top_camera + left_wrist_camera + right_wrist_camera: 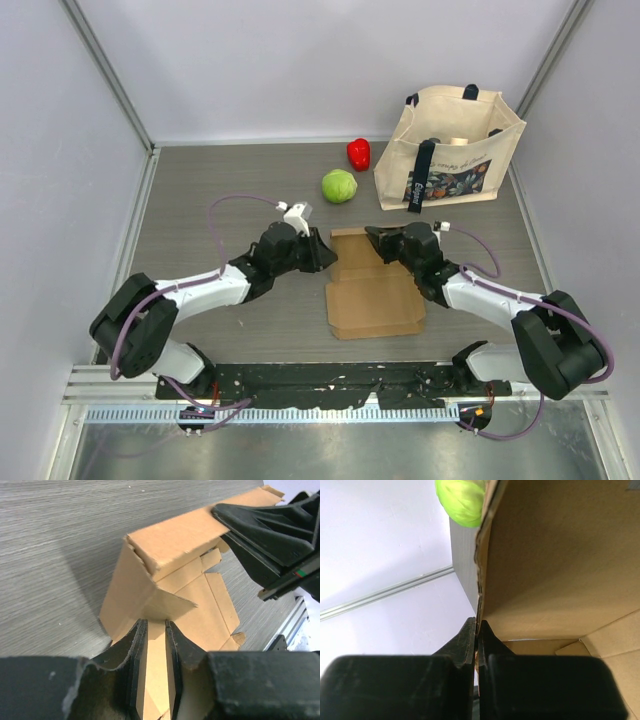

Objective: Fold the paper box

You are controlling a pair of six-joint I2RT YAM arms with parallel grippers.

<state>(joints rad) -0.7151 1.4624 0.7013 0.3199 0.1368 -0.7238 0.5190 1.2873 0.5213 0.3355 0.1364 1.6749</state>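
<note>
Clamping right gripper point(476, 622) tight on brown corrugated paper box point(372, 300) wall; left gripper just short of its creased flap, narrowly parted, empty.

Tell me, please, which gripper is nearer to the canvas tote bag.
Right. The right gripper pinches the paper box in front of the tote bag; the left gripper is by the box's opposite side, farther away.

Cabbage point(339, 185), tote point(450, 150) beyond paper box point(375, 295); left free.

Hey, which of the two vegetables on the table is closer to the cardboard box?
The round green vegetable, sitting just beyond the far edge of the paper box. The red pepper lies farther back, beside the tote bag.
</note>
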